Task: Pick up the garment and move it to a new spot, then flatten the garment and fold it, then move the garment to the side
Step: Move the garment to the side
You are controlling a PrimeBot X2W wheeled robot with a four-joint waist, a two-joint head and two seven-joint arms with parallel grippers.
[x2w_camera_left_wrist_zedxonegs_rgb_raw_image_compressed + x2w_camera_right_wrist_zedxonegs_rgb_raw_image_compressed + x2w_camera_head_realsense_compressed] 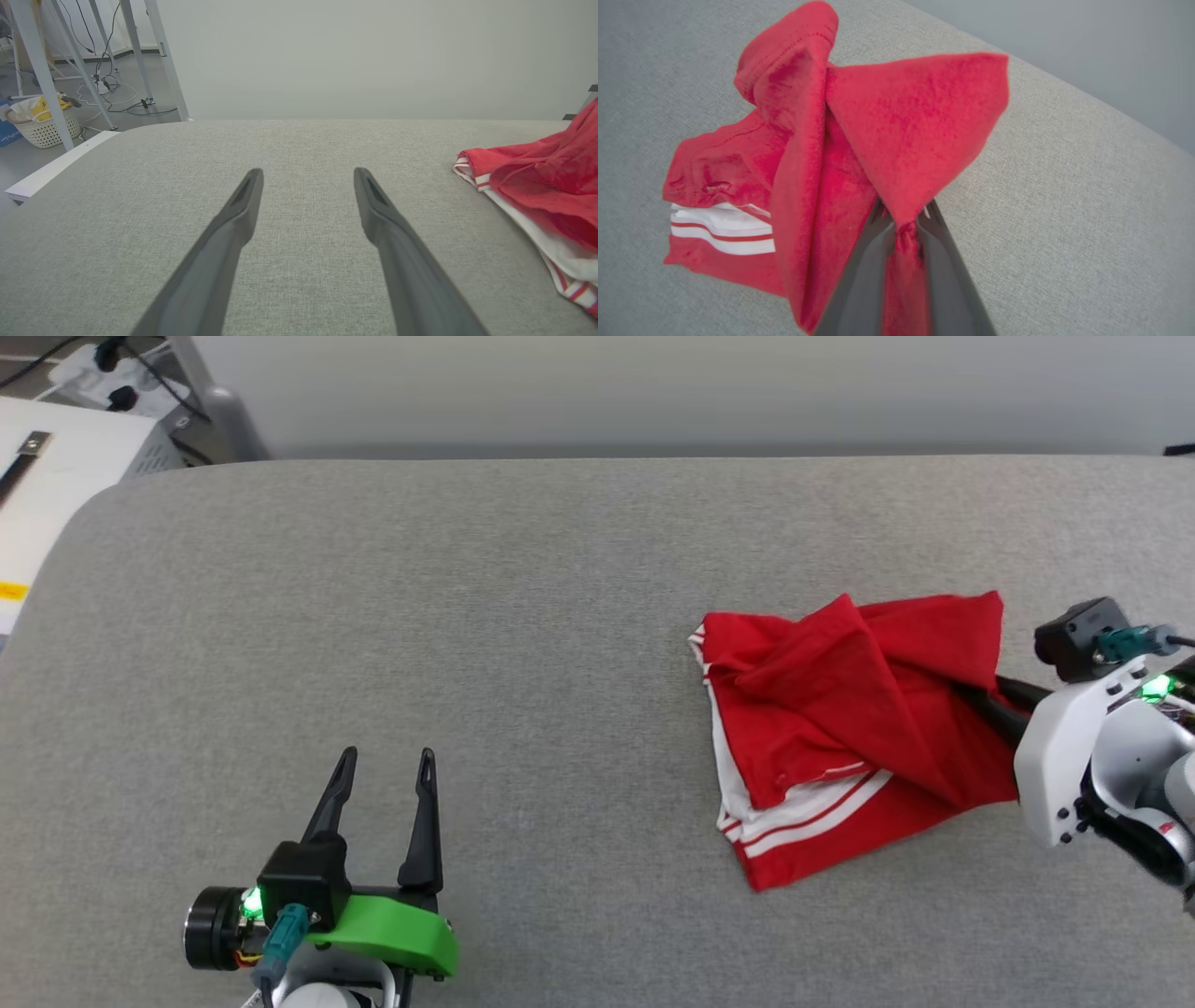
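Note:
The garment (840, 709) is a crumpled red shirt with white, red-striped trim, lying on the right part of the grey padded table (523, 616). My right gripper (903, 212) is shut on a bunched red fold of the garment (915, 140), which rises in a peak above its fingertips. In the head view the right gripper's dark fingers (1004, 695) reach into the cloth from the right. My left gripper (385, 763) is open above the table's front left, well apart from the shirt. The left wrist view has its fingers (243, 205) spread over bare fabric, with the garment (537, 186) at the right edge.
Beyond the table's far left corner stand a white unit (56, 467), cables and metal frame legs (159, 56). A white basket (44, 126) sits on the floor there. A pale wall runs behind the table.

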